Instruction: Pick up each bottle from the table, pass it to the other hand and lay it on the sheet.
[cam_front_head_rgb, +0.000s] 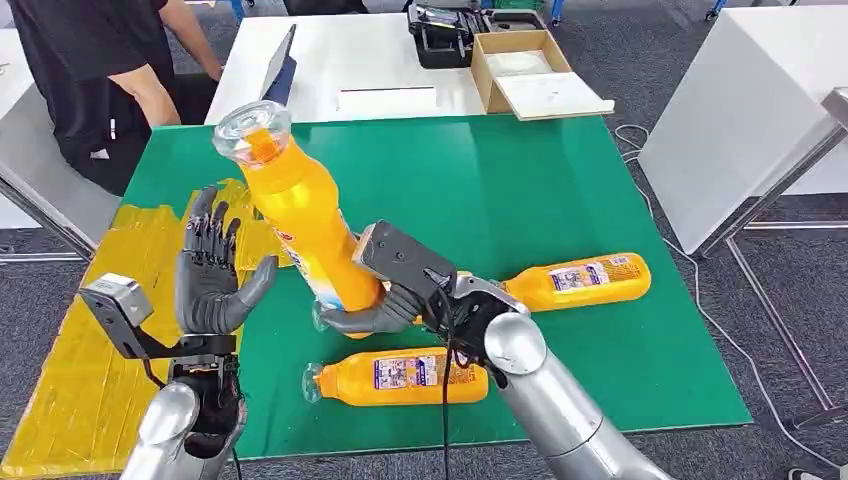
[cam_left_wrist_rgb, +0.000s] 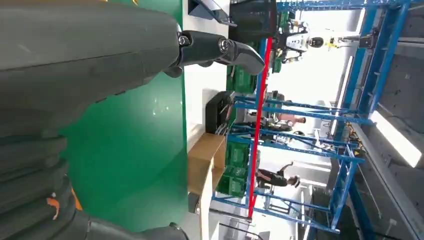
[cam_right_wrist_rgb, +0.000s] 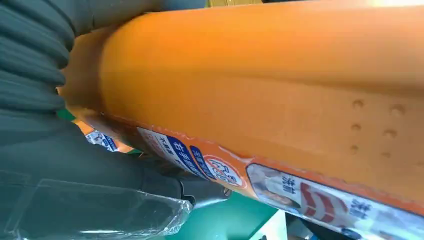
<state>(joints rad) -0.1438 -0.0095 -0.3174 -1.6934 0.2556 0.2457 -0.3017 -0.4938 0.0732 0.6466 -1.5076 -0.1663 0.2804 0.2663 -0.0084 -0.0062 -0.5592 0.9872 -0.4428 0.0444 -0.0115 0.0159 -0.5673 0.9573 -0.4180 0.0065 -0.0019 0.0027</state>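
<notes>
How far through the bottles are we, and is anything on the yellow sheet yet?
Nothing lies on the yellow sheet yet, so no bottle is finished. The right hand grips the first bottle raised off the table, tilted toward the left hand, which waits beside it with fingers spread; the handover is not yet made. Three more bottles lie on the green table.

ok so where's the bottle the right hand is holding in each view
Head view: the held bottle stands tilted left of centre, the right hand gripping its lower part, the left hand apart beside it.
Left wrist view: I cannot make it out; an orange sliver low on the left is unclear.
Right wrist view: its orange body and label span the picture.
Shared landmark: the green mat.
</notes>
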